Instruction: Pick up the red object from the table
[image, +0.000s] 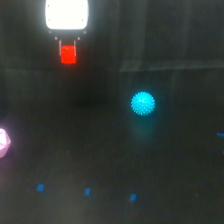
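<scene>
In the exterior view, which is the only view here, the gripper (68, 44) is sitting in the upper left part of the frame. Its body is showing as a bright white, overexposed block at the top edge, and two short light grey fingers (60, 45) are reaching down from it. The red object (68, 54) is sitting right between these fingers, just under the white body. One finger is standing at each side of its upper part, and its lower part is sticking out below the fingertips. The fingers are appearing to pinch the red object from both sides, with no gap visible between them and it, though the picture is blurred and the contact itself is hard to confirm. I cannot tell if the red object is resting on the table (165, 165) or hanging a little above it.

The table is filling the lower part of the frame as a dark, nearly black surface. Counting the things on it: one red object, one spiky cyan ball (143, 103) and one pink faceted object (3, 142). The cyan ball is lying a little right of the centre of the frame, well apart from the gripper and lower than it. The pink object is lying at the left edge, in the lower half, and the frame is cutting a part of it. Three small blue marks (87, 191) are showing in a row near the bottom of the frame, and one more faint blue mark is showing at the right edge.
</scene>
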